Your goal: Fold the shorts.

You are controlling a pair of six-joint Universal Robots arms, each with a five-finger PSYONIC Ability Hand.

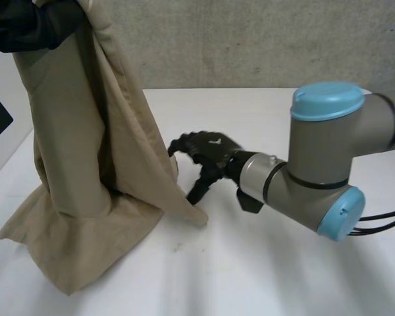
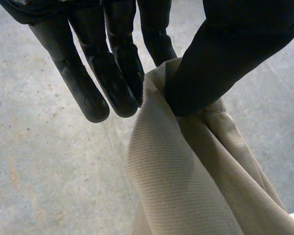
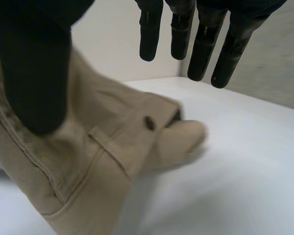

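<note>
White table (image 1: 270, 270) meets a grey wall (image 1: 250, 39). At ten o'clock we see the left hand (image 1: 26, 26) pinching the tan shorts (image 1: 72, 171) aloft, hem resting on the table. The right hand (image 1: 207, 148), fingers relaxed, is moving at their three o'clock.

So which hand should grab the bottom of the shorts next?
Probably the right hand: it is open beside the low corner of the shorts on the table, while the left hand pinches their top up high.
</note>
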